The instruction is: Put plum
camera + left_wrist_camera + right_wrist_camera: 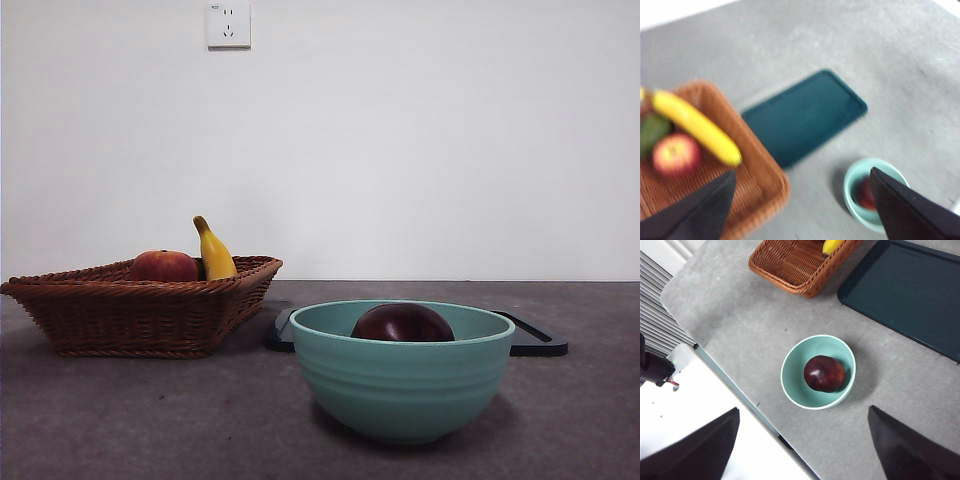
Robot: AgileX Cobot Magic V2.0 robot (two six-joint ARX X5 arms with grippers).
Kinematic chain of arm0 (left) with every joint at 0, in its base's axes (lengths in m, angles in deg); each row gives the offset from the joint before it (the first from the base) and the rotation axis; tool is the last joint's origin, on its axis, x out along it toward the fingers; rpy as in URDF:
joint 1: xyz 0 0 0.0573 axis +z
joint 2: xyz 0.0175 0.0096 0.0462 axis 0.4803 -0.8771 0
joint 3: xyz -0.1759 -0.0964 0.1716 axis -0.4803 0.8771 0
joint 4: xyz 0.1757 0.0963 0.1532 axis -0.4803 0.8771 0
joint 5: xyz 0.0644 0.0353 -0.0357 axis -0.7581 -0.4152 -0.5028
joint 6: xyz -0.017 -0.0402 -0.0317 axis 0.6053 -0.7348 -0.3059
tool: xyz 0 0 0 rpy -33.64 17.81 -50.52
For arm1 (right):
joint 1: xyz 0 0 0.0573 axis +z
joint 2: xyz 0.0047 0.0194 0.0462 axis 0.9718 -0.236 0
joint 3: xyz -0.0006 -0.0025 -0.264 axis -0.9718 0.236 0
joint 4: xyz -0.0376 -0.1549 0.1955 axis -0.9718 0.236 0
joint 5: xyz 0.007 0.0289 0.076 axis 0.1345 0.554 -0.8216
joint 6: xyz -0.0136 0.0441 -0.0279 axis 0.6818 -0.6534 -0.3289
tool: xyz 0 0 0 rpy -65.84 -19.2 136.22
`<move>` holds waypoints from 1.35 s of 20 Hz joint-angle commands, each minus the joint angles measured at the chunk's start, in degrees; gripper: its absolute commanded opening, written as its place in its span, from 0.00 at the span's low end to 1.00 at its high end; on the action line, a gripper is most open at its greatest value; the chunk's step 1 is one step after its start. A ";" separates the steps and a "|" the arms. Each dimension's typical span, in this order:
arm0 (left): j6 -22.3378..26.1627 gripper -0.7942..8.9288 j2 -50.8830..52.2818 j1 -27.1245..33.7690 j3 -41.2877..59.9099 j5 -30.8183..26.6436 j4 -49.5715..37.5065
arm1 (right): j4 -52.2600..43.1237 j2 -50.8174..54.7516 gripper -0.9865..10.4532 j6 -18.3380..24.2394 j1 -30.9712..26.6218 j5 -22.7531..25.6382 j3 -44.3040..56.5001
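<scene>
The dark maroon plum (402, 324) lies inside the teal bowl (402, 385) at the table's front. It also shows in the right wrist view (824, 373), in the bowl (790, 370), and blurred in the left wrist view (866, 194). My left gripper (802, 210) is open and empty, high up on the near side to the left. My right gripper (802, 450) is open and empty, high up, off to the right of the bowl. Neither arm shows in the front view.
A woven basket (150, 310) at the left holds a red apple (163, 266) and a yellow banana (214, 252); the left wrist view also shows a green fruit (652, 132) in it. A dark tray (535, 340) lies behind the bowl.
</scene>
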 commanded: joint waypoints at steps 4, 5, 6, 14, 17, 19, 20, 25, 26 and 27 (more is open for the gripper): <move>-0.17 0.53 10.45 3.08 14.01 7.91 0.09 | -0.37 -0.37 0.45 -0.17 0.26 0.04 -1.07; -0.15 0.53 12.44 3.08 17.31 9.60 0.13 | -0.37 -0.39 0.45 -0.17 0.26 0.04 -1.07; -0.17 0.53 13.88 3.06 20.00 11.39 0.17 | -0.37 -0.39 0.45 -0.17 0.26 0.04 -1.07; 0.02 0.49 18.80 3.02 30.75 18.32 0.83 | -0.28 -0.42 0.45 -0.44 0.26 0.04 -0.81; -0.02 0.49 18.80 3.02 30.75 18.93 0.74 | -0.35 -0.96 0.45 -1.51 0.28 0.02 -0.02; -0.02 0.49 18.80 3.02 30.75 19.28 0.66 | -0.50 -2.10 0.44 -2.38 0.85 0.11 1.86; -0.02 0.49 18.80 3.02 30.75 19.28 0.66 | -1.20 -2.80 0.44 -3.02 1.31 0.48 3.13; -0.02 0.49 18.80 3.02 30.75 19.28 0.52 | -13.81 -7.10 0.44 -10.95 6.14 5.35 11.58; -0.02 0.49 18.80 3.02 30.75 19.28 0.44 | -16.02 -8.48 0.44 -11.87 7.56 7.50 12.87; 0.00 0.49 18.80 3.02 30.75 19.28 0.39 | -18.03 -9.75 0.44 -12.70 8.94 9.25 13.99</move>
